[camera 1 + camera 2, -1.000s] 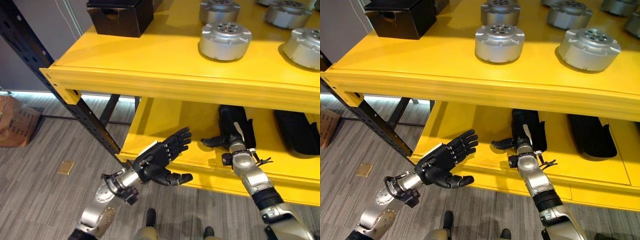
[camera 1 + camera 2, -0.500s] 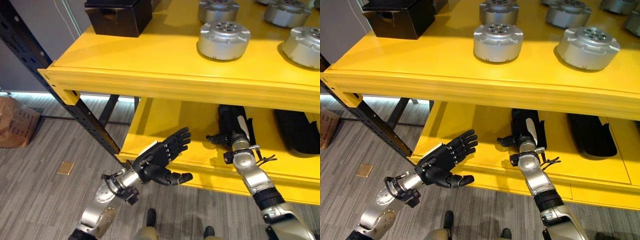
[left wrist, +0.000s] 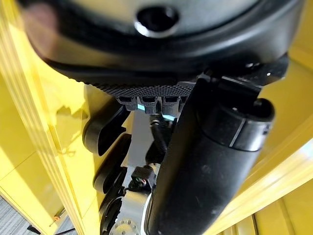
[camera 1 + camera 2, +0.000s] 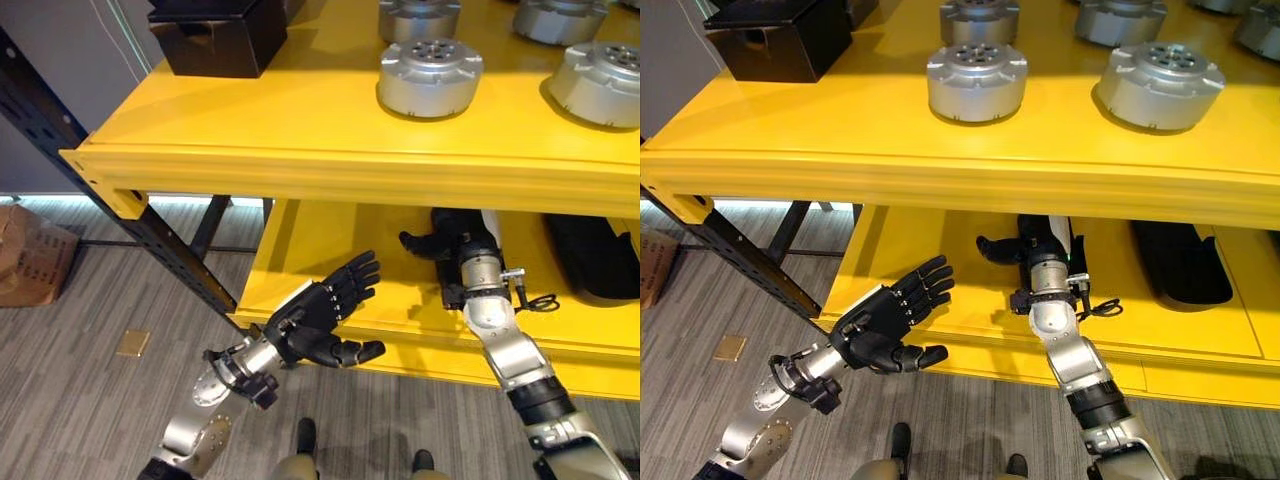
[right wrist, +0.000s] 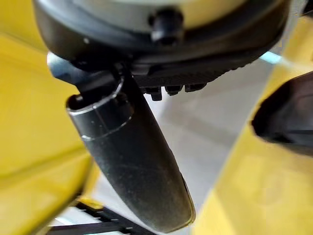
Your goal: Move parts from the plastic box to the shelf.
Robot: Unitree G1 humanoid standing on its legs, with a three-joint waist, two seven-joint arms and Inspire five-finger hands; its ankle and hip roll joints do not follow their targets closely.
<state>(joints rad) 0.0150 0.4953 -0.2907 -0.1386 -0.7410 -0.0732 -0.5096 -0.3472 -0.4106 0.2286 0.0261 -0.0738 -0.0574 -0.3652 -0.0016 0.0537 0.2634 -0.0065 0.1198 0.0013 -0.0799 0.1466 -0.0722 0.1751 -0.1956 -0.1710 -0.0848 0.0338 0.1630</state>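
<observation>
I see my left hand [image 4: 318, 318] held out in front of the lower yellow metal shelf board [image 4: 330, 250], palm turned up and to the side, fingers straight and fanned slightly apart, thumb stuck out toward the right; it holds nothing and touches nothing. My right hand [image 4: 447, 244] reaches in under the upper yellow metal shelf board [image 4: 300, 110], its wrist level with the front lip of the lower board; the thumb points left, but the fingers run into the shadow against a black flat pad [image 4: 462, 235] lying there, so I cannot tell whether they are spread or curled. A second black flat pad [image 4: 590, 255] lies to the right of it, apart from the hand. On the upper board stand round silver metal parts: one [image 4: 430, 78] near the front, another [image 4: 598, 84] to its right, more behind at the frame edge; a black rectangular box [image 4: 205, 38] sits at the left end. A brown cardboard carton [image 4: 30, 262] rests on the grey floor [image 4: 100, 330] to the left.
</observation>
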